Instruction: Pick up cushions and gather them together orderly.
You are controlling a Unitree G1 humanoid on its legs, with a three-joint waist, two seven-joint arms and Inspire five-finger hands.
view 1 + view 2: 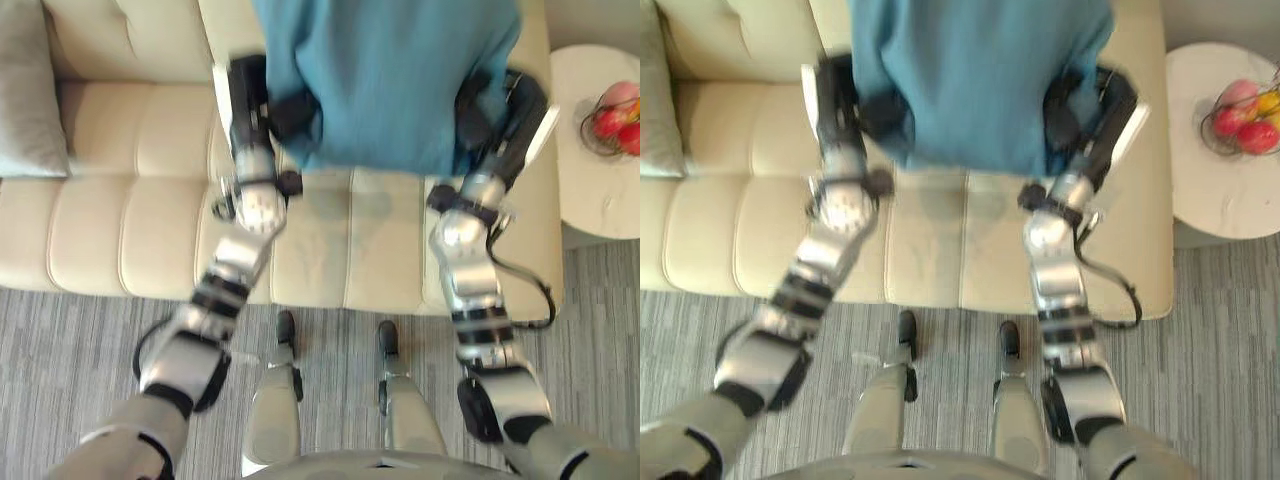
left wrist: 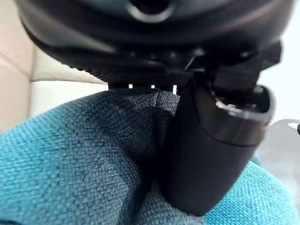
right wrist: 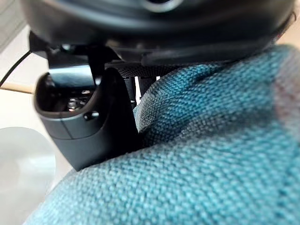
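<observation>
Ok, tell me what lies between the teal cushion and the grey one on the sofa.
Nothing visible does. The left hand and right hand pinch the teal cushion above the sofa; the seat from there to the grey cushion carries nothing.

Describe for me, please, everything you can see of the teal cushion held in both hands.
The teal woven-fabric cushion is plump and roughly square, with a coarse weave. It is held upright over the seat of the cream padded sofa, its upper edge cut off in the head views. The left hand grips its left side, the right hand its right side; in each wrist view a dark thumb dents the cloth. Its lower edge seems to hang clear of the seat.
</observation>
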